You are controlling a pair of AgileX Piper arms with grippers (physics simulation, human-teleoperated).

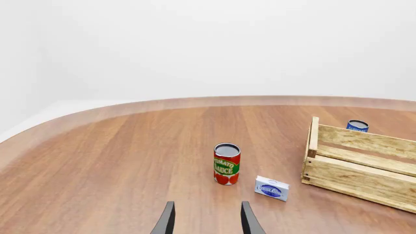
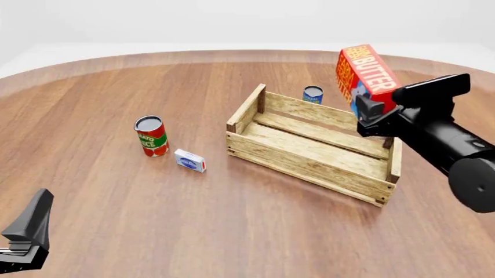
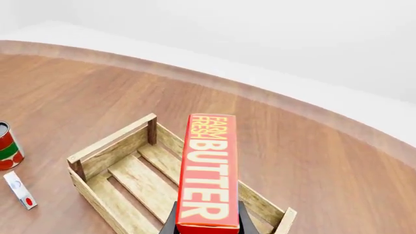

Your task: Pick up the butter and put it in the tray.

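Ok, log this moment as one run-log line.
phase: carry | right gripper: shut on butter, held above tray | left gripper: open, idle

- The tabletop (image 2: 232, 231) looks like reddish-brown wood with fine streaked grain and a smooth, satin finish.
- The tray (image 2: 309, 168) is pale unfinished wooden slats, rough and matt, with dark nail marks at the corners.
- The butter (image 2: 370, 69) is a printed carton that looks like card, red with white lettering, smooth and slightly glossy.
- The tomato sauce can (image 2: 152, 136) has a grey metallic top and a glossy printed label.
- The small white-blue box (image 2: 189, 160) looks like smooth printed card.
- The right end effector (image 2: 370, 113) and its arm are black, matt, plastic-like.
- The left end effector (image 1: 206, 219) has dark, matt fingers.
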